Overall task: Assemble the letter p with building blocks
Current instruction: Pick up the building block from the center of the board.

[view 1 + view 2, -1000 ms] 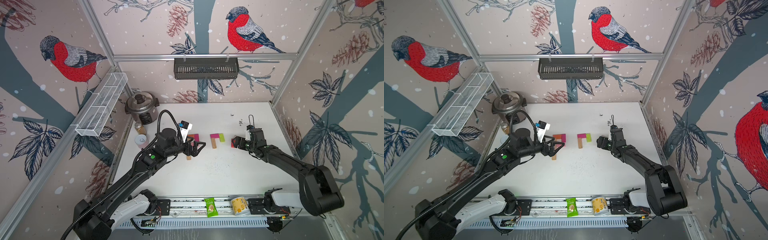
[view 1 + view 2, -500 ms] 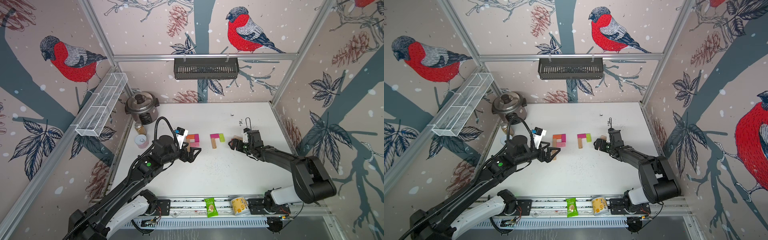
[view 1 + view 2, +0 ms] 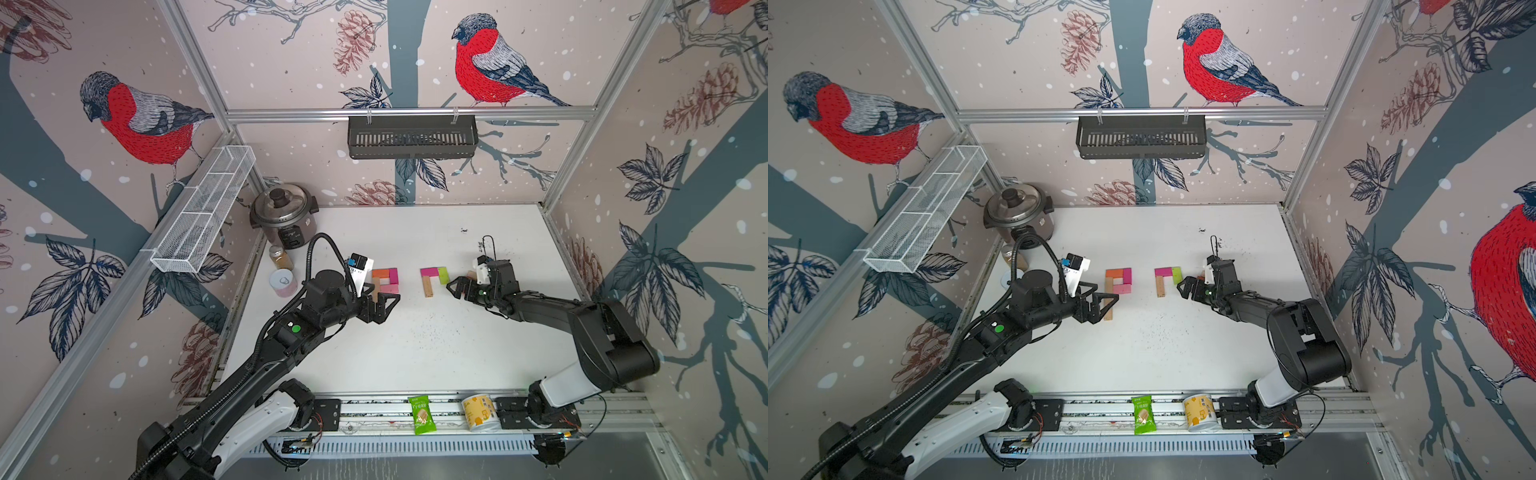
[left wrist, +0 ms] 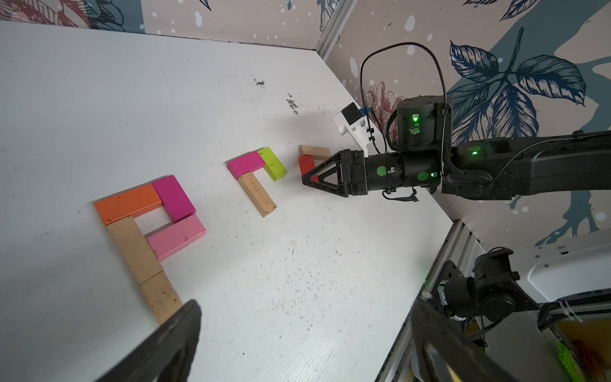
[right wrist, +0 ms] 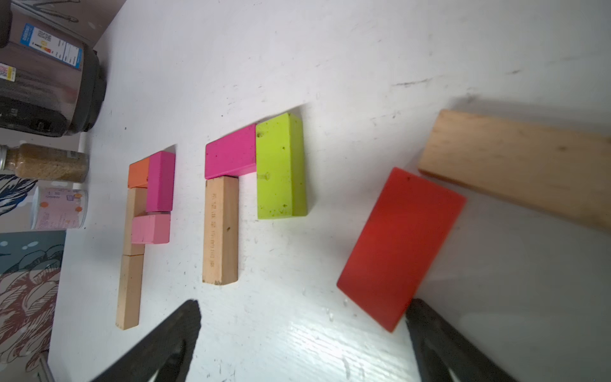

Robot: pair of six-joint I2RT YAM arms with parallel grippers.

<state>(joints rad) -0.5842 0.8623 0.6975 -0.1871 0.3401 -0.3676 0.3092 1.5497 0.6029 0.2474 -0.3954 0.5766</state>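
A cooker [image 3: 284,216], a jar [image 3: 280,257] and a can [image 3: 283,282] stand at the left edge of the table [image 3: 415,345]. The right wrist view catches them as well; the left wrist view does not.

Next comes the left gripper [image 3: 390,306], jaws apart and empty, hanging over the foot of a finished P. In both top views it covers part of the stem. The left wrist view lays the letter out. Two wood bars [image 4: 134,251] lie end to end as the stem. An orange block [image 4: 129,203] runs across the top, a magenta block [image 4: 173,198] goes down the side, and a pink block [image 4: 177,236] closes the loop. Only the right wrist view shows the stem to its very end.

Right of the P and apart from it lies a half-built group, all touching. A second magenta block [image 4: 246,163] lies across. A third bar [image 4: 258,195] runs down from its left end and a lime block [image 4: 272,163] from its right.

Further right, a red block [image 5: 400,244] lies flat and askew, with a loose bar [image 5: 515,168] just beyond it. The right wrist view shows both plainly. In the top views the right gripper [image 3: 456,287] hides almost all of the red block. That gripper sits low over the table, jaws wide and holding nothing. A corner of the red block lies just beside one of its fingers [image 5: 426,330], and I cannot tell whether they touch.
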